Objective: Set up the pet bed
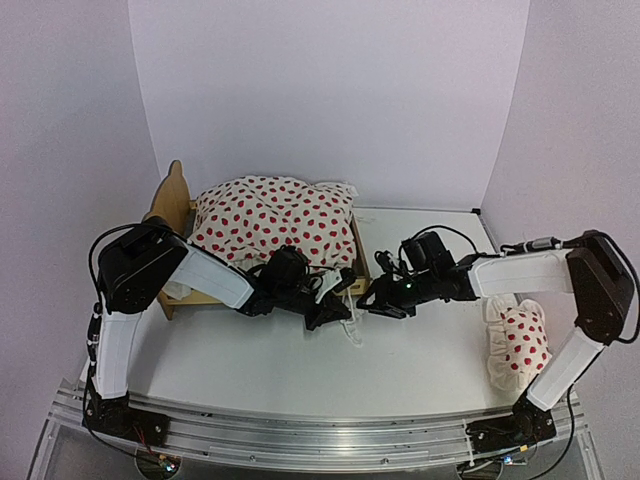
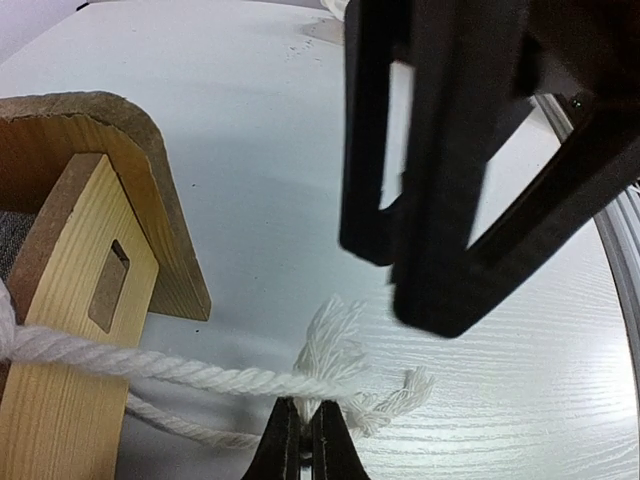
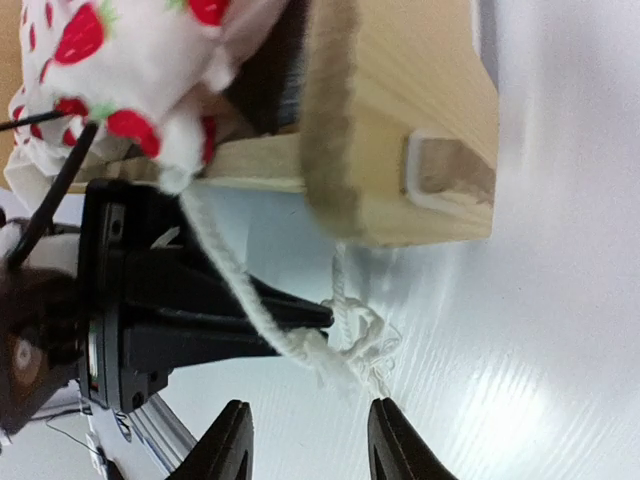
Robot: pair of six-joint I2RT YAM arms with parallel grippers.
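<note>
The pet bed [image 1: 172,200] is a light plywood frame at the back left, with the white red-dotted duvet [image 1: 270,215] heaped on it. A white cord [image 2: 200,372] runs from the duvet's corner to a frayed end on the table. My left gripper [image 2: 307,400] is shut on that frayed end, just off the footboard corner [image 1: 358,262]. My right gripper [image 3: 310,402] is open, its fingers still short of the cord's tangled ends [image 3: 350,345] and below the footboard [image 3: 400,120]. In the top view the two grippers [image 1: 335,310] [image 1: 372,298] nearly meet.
The small red-dotted pillow [image 1: 520,340] lies on the table at the right, beside the right arm. The duvet's edge [image 3: 120,60] hangs over the frame. The right gripper's body [image 2: 450,150] hangs close above the left gripper's fingers. White walls enclose the table.
</note>
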